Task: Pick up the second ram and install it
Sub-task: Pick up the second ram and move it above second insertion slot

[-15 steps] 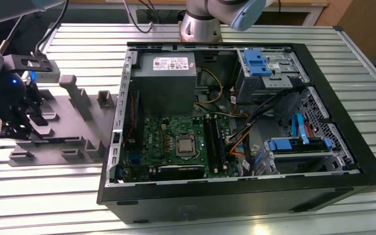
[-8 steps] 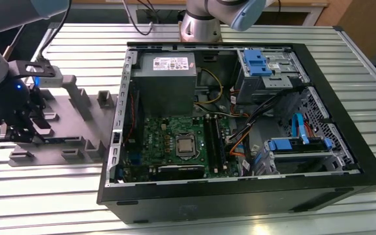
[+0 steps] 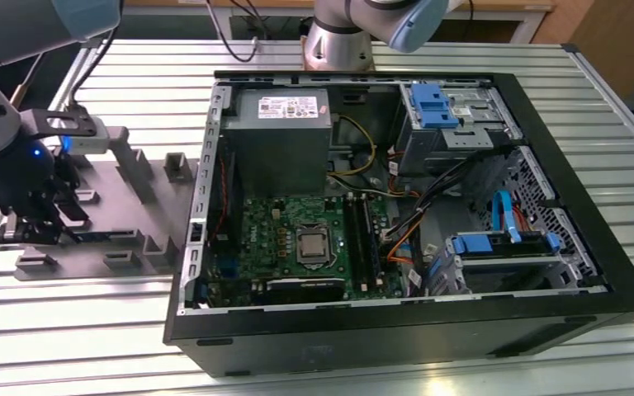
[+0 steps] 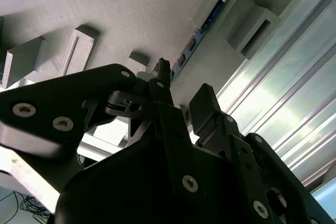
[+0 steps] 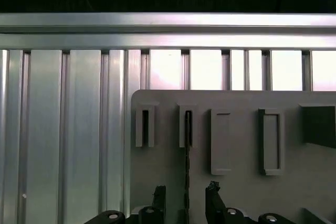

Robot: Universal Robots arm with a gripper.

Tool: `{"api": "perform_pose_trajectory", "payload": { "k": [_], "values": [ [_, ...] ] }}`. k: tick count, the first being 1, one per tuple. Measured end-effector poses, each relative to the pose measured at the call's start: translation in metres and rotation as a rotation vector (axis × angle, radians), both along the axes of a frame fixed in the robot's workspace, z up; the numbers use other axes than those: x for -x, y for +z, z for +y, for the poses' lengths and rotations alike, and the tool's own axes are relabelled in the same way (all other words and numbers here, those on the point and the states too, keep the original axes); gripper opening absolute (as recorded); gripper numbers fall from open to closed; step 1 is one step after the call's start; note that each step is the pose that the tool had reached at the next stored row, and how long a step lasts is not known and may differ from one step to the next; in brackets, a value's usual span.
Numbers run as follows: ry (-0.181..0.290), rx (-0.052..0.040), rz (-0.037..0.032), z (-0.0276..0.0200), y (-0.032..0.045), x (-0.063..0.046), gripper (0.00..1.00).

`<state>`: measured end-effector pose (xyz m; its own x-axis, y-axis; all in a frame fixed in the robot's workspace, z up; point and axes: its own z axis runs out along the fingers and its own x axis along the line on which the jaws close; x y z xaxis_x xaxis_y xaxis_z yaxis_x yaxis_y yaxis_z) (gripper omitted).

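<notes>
The job is at its opening stretch: the second ram [image 5: 187, 145] is not lifted, let alone seated. It stands on its thin edge in a slot of the grey holder tray [image 5: 157, 166]. The tray lies on the slatted metal table [image 5: 52, 129], apart from the open computer case [image 3: 405, 330] at the exterior view's right.

My end effector [image 5: 185, 196] hangs low over that tray at the exterior view's left. In the first wrist view my fingers [image 5: 159, 198] are spread, one on each side of the stick, with a gap between each of them and the board. So I judge the grasp lined up but not closed; I am holding nothing. In the second wrist view the blue-green strip runs away from my fingertips along its slot.

The lift, the carry across to the motherboard [image 3: 284, 239] and the seating in a black memory slot [image 3: 359, 239] are all undone. Whether a neighbouring slot is already filled I cannot tell
</notes>
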<state>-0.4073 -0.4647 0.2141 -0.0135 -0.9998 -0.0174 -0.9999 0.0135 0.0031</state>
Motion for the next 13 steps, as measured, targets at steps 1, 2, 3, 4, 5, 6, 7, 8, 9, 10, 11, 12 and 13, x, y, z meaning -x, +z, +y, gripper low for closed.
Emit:
{"api": "perform_pose_trajectory", "payload": {
  "k": [1,2,3,4,5,6,7,8,9,10,11,12,13],
  "values": [
    [0.000,0.0000,0.0000,0.0000,-0.0009,0.000,0.43],
    [0.000,0.0000,0.0001,0.0000,-0.0018,0.000,0.43],
    [0.000,0.0001,0.0001,0.0000,-0.0027,0.001,0.43],
    [0.000,0.0000,0.0000,0.0000,-0.0039,0.001,0.43],
    [0.000,-0.0001,-0.0001,0.0000,-0.0051,0.001,0.43],
    [0.000,-0.0002,-0.0002,0.0000,-0.0063,0.001,0.43],
    [0.000,-0.0001,-0.0002,0.0000,-0.0074,0.001,0.43],
    [0.000,-0.0001,0.0000,0.0000,-0.0086,0.001,0.43],
    [0.000,-0.0001,0.0000,0.0000,-0.0097,0.001,0.43],
    [0.000,-0.0001,-0.0001,0.0000,-0.0108,0.001,0.43],
    [0.000,0.0000,0.0000,0.0000,-0.0118,0.002,0.43],
    [0.000,0.0000,0.0001,-0.0001,-0.0126,0.002,0.43],
    [0.000,0.0001,0.0001,-0.0001,-0.0132,0.002,0.43]
  ]
}}
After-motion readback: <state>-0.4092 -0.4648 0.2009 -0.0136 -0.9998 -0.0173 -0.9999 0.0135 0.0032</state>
